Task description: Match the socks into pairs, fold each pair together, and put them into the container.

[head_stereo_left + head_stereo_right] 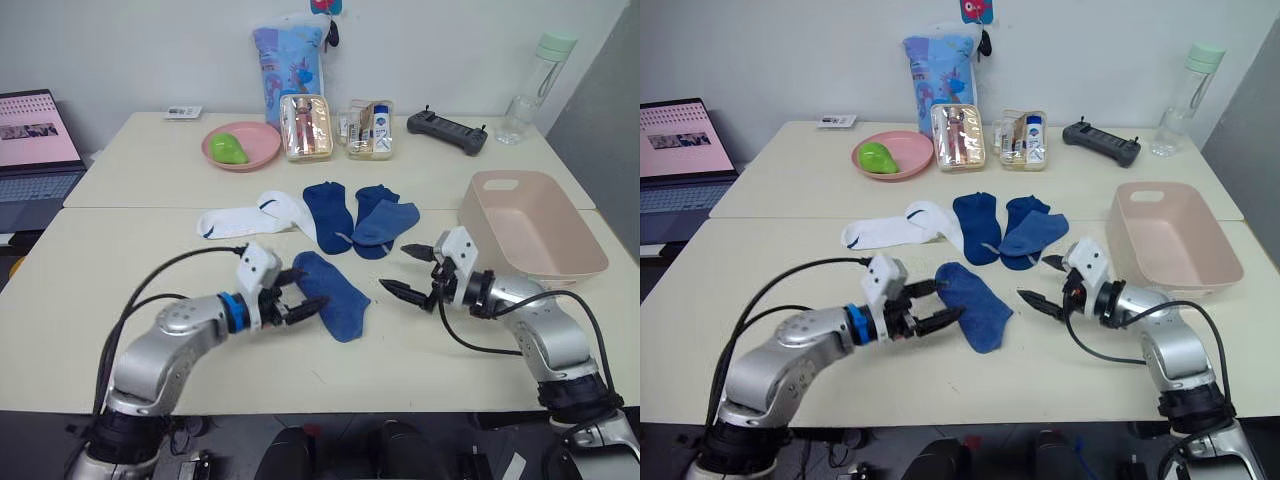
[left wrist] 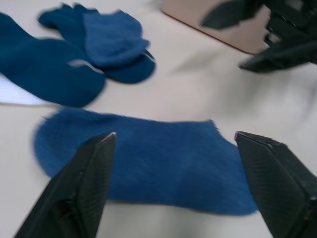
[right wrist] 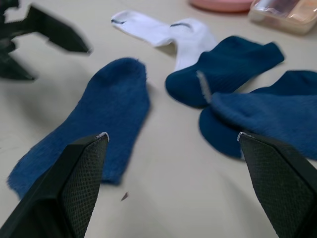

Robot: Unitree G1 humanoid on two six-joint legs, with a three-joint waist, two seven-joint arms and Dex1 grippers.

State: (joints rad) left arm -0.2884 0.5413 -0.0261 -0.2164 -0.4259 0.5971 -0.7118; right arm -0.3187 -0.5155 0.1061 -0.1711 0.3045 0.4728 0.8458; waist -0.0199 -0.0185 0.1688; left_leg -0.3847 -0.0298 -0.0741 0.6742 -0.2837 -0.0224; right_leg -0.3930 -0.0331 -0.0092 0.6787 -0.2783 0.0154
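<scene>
**Both grippers spread either side of a lone blue sock**

One dark blue sock [image 1: 333, 293] lies flat and alone on the near table, soft and fuzzy, rounded at the toe. The left gripper [image 1: 303, 291] sits at its left edge, its two black pointed fingers spread wide with nothing between them. The right gripper [image 1: 411, 271] hovers just right of the sock, fingers also spread and empty. Bare tabletop [image 1: 400, 350] lies open in front of both grippers toward the near edge.

Farther back, three more dark blue socks [image 1: 352, 217] lie in a loose overlapping cluster, and two white socks [image 1: 254, 215] with dark cuff marks touch them on the left. The container [image 1: 530, 232], a smooth pale pink tub with rounded corners and a handle slot in its far wall, stands on the right near the table's right edge, close behind the right gripper. A seam divides the near table from the far one, where a round pink plate [image 1: 242, 145] and clear pouches [image 1: 338, 128] stand.
</scene>
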